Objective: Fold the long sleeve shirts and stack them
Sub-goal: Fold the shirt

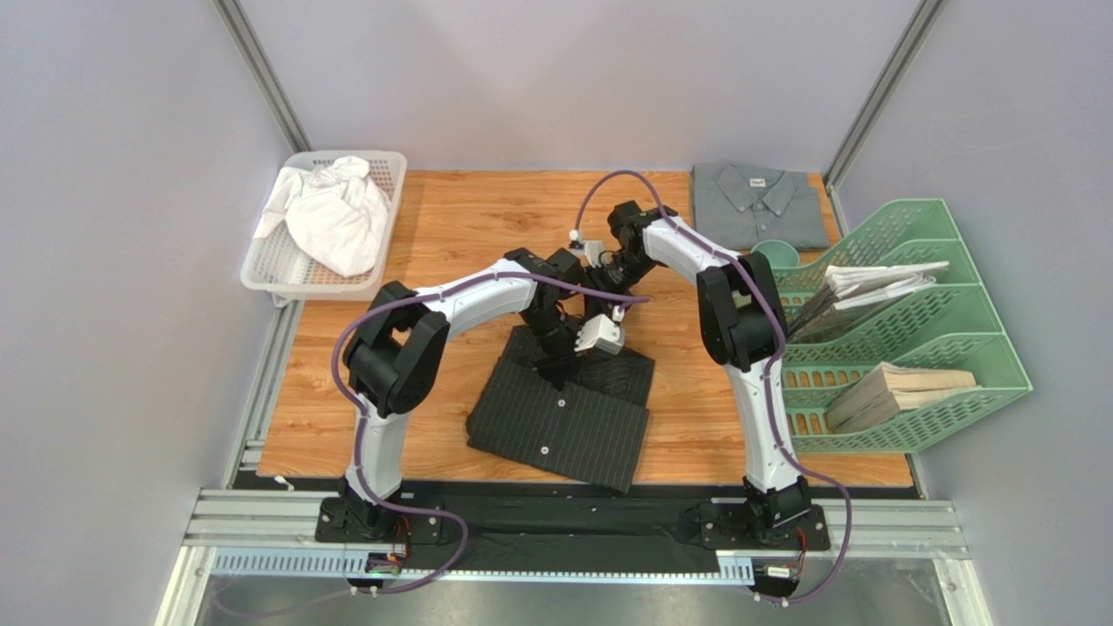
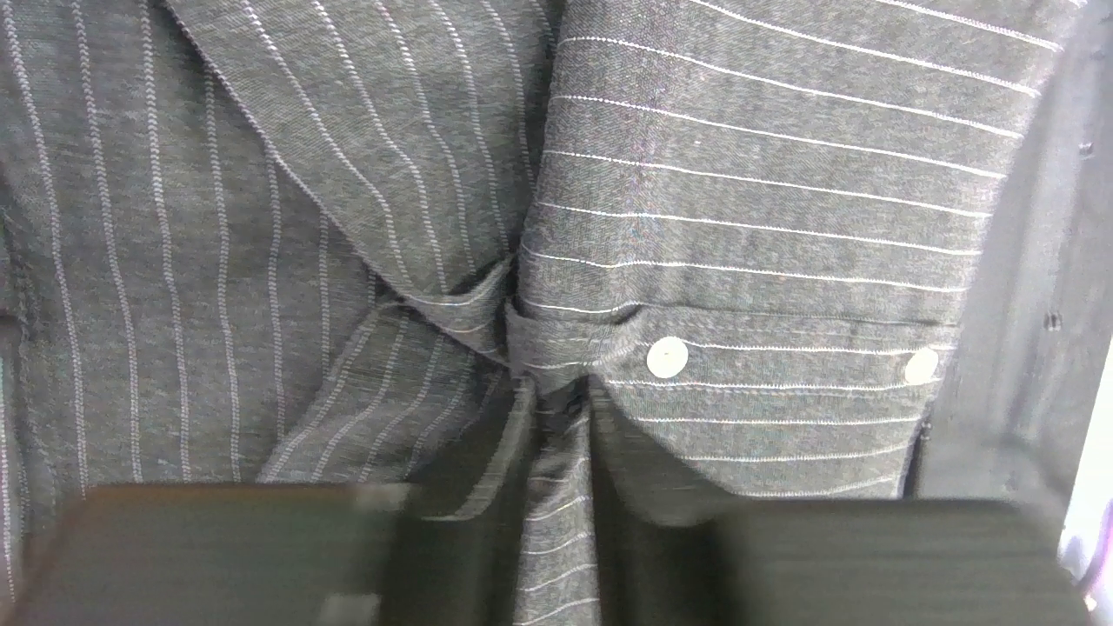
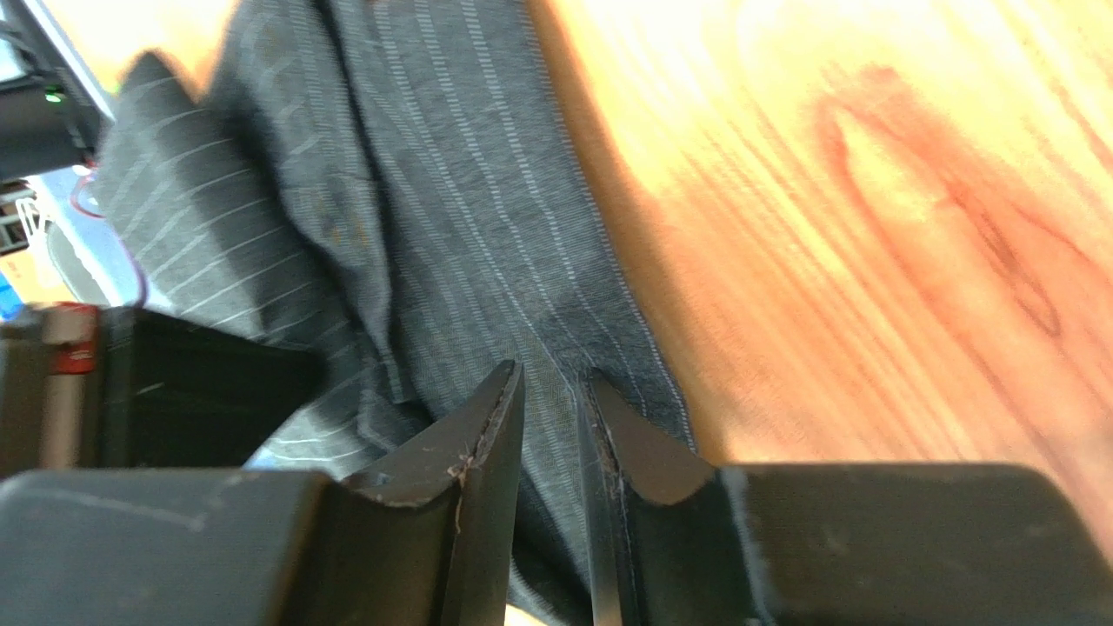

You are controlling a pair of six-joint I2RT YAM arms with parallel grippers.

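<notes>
**Entry: black pinstripe shirt, mid-fold, held at one point**

- **Black pinstripe shirt** [image 1: 564, 415]: lies at the middle of the bench [image 1: 431, 235], partly folded into a rough rectangle. Its far edge is under my two wrists. Soft cloth, with a pale button [image 2: 668, 355] showing.
- **Left pincer** [image 2: 562, 509]: pressed together on a gathered tuck of the shirt, with creases running out from the pinch.
- **Right pincer** [image 3: 551, 398]: all but closed, with the same shirt lying under the tips and bare wood just beside it.
- **Grey shirt** [image 1: 760, 206]: folded flat at the far right corner, well apart.
- **Surroundings:** a white basket [image 1: 388, 167] holding white cloth at far left, and a green rack [image 1: 915, 333] at right.
- **Step, as I judge it:** I am forming the next fold. Stacking has not begun.
- **Hazards:**
  - The right hold is thin, so a quick pull could slip the edge free and drop that side.
  - The left tuck is bunched and may take extra layers, dragging the finished fold askew.
  - My wrists sit close together, so uneven travel would twist the cloth or knock them against each other.
</notes>
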